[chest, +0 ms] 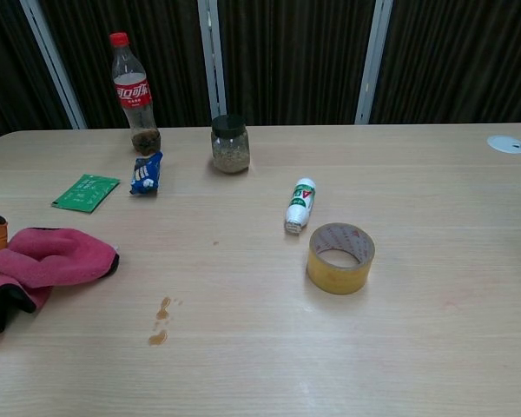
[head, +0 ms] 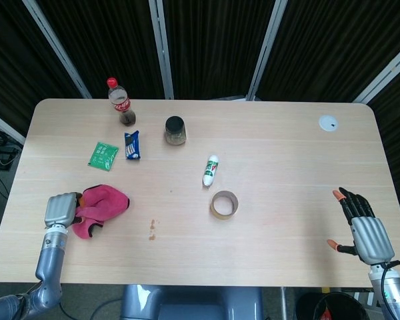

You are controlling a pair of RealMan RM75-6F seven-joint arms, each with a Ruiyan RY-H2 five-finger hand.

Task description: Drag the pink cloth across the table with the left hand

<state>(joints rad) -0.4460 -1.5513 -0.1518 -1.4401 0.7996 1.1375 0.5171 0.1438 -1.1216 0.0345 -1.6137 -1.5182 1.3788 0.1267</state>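
Head cam looks steeply down from high over the whole light wooden table [head: 267,153] — chest cam sits low at the near edge, facing across; both share its middle.
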